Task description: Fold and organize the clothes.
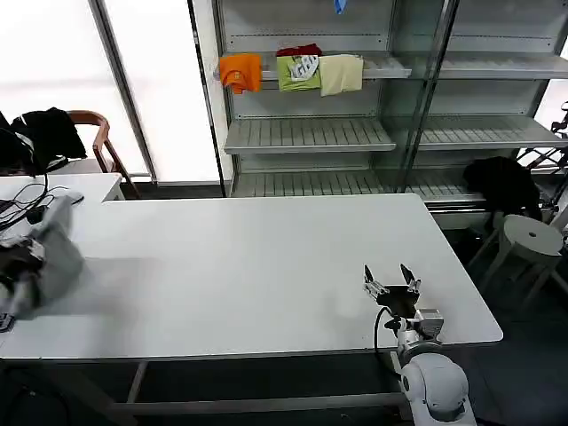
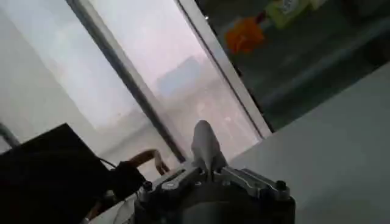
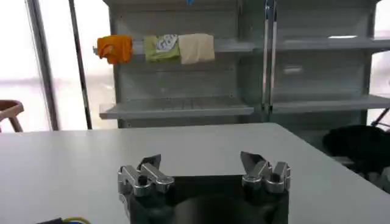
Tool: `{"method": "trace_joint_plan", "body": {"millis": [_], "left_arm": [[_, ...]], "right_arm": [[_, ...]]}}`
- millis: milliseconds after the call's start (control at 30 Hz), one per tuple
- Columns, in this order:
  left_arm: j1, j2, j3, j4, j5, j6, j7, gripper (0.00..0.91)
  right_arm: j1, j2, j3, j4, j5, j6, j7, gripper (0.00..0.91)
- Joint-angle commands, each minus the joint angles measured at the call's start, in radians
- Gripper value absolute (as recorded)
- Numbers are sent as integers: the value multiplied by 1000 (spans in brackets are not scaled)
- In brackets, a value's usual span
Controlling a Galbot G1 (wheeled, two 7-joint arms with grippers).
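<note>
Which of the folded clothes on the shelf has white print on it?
The green one, in the middle of the row on the shelf. The orange one on its left and the cream one on its right are plain.

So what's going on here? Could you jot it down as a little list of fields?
Table: white table
Left gripper: left gripper at the table's left edge, shut on the grey shirt, a fold pinched between its fingers
Right gripper: right gripper open, holding nothing, at the table's near right
Shelf behind: folded orange, green and cream clothes
Folding: not yet done; shirt bunched
</note>
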State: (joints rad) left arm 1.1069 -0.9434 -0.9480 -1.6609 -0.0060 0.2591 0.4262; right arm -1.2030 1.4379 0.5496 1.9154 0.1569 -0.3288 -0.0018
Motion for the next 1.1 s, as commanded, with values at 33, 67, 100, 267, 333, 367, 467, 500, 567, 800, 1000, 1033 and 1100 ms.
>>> {"method": "trace_joint_plan", "body": {"millis": [33, 67, 100, 267, 333, 367, 467, 500, 567, 800, 1000, 1033, 1100], "left_arm": [[81, -391, 286, -58, 163, -112, -56, 20], [75, -391, 297, -77, 138, -101, -60, 20], [71, -389, 312, -84, 134, -90, -68, 20], [28, -396, 380, -166, -31, 16, -140, 20], [11, -404, 413, -169, -71, 49, -170, 20], [4, -410, 429, -168, -83, 62, -186, 20], [-17, -441, 483, -150, -90, 88, -217, 20], [-24, -449, 492, -145, -91, 92, -224, 20], [-44, -484, 533, -121, -98, 115, -255, 20], [-109, -587, 630, -63, -69, 147, -324, 20], [-116, -653, 702, -34, 7, 144, -336, 907], [-108, -656, 706, -47, 7, 142, -336, 907], [-89, -650, 711, -80, -1, 142, -336, 907]], "right_arm": [[-11, -13, 29, -13, 4, 9, 1, 907], [-10, -13, 30, -12, 5, 9, 1, 907], [-10, -13, 31, -11, 5, 9, 1, 907], [-4, -3, 26, -8, 4, 6, 2, 907], [-2, 2, 23, -7, 2, 5, 2, 907], [0, 3, 21, -7, 2, 4, 3, 907], [3, 8, 15, -5, 0, 0, 4, 907], [4, 9, 13, -5, -1, -1, 3, 907], [6, 13, 4, -1, -3, -9, 3, 907], [13, 25, -32, 5, -19, -30, 2, 907], [43, 50, -83, -7, -21, -69, 1, 907], [53, 60, -98, -12, -19, -84, -1, 907], [72, 75, -122, -20, -13, -110, -14, 907]]}}
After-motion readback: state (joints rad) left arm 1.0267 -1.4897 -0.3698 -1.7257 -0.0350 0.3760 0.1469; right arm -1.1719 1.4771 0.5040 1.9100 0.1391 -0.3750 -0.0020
